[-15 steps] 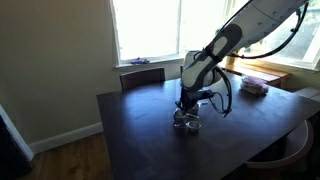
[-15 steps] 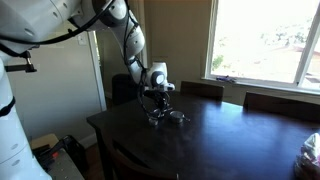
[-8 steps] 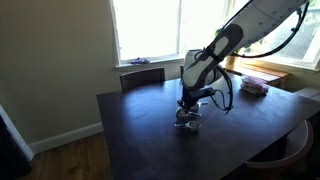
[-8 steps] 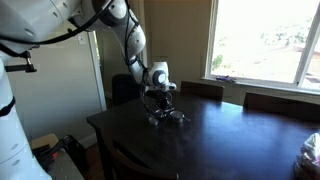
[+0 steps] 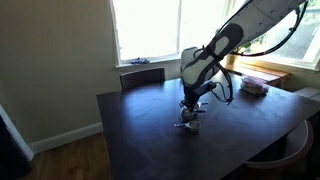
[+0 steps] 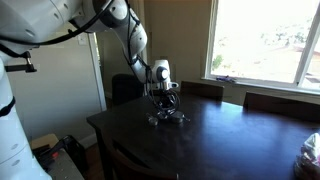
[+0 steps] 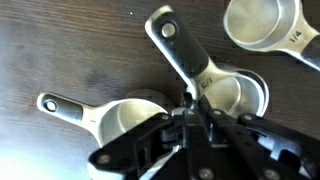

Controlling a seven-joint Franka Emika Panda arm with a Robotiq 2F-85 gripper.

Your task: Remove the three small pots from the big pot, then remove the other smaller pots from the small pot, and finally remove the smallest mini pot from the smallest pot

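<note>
In the wrist view my gripper (image 7: 188, 103) is shut on the rim of a small silver pot (image 7: 243, 95). That pot's dark handle (image 7: 182, 48) points up and to the left and looks close to the camera. Beside it a second small pot (image 7: 128, 118) lies on the dark table, partly hidden by my fingers. A third pot (image 7: 262, 24) lies at the top right. I cannot tell which one is the big pot. In both exterior views my gripper (image 5: 190, 103) (image 6: 165, 97) hangs just above the shiny pots (image 5: 187, 124) (image 6: 166, 118).
The dark wooden table (image 5: 150, 140) has chairs (image 5: 142, 77) along its window side. A pinkish stack (image 5: 254, 86) sits near the far corner. A crinkled clear thing (image 6: 312, 150) lies at the table's edge. The arm (image 6: 130, 35) reaches in from above.
The gripper has risen a little above the table, still shut, and the pots left on the table now show below it.
</note>
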